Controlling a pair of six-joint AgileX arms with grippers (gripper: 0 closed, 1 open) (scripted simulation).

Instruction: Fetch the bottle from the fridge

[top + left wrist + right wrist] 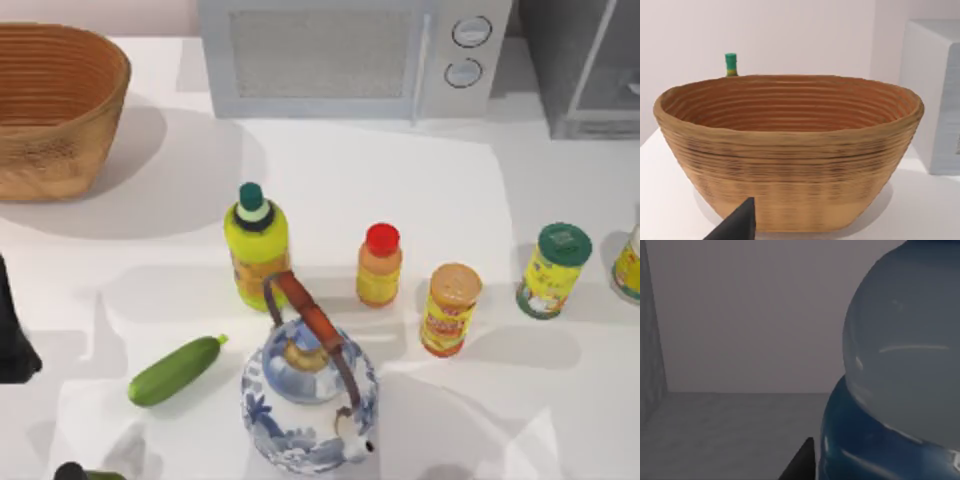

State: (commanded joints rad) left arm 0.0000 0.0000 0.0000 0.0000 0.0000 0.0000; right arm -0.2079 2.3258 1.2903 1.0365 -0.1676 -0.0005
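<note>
White table (420, 180) spans the top view. Fridge (548, 60) sits in the upper right corner, microwave (350, 55) top centre, wicker basket (50, 105) upper left.

Mid-frame: blue-and-white teapot (305, 400) at lower centre, yellow-green bottle (257, 245) just above it. The orange bottle (379, 265) and three seasoning jars (450, 310) (553, 270) run off to the right. Cucumber (175, 370) lies lower left.

The bottle (900, 365) is in the right wrist view, very close to the right gripper (801, 466), with grey walls and floor around it. Pale upper part and blue lower part are both visible. Can't tell if it's held.

Left arm (12, 345) is at the left edge. Left gripper (737, 226) faces the basket; can't tell its state either.
</note>
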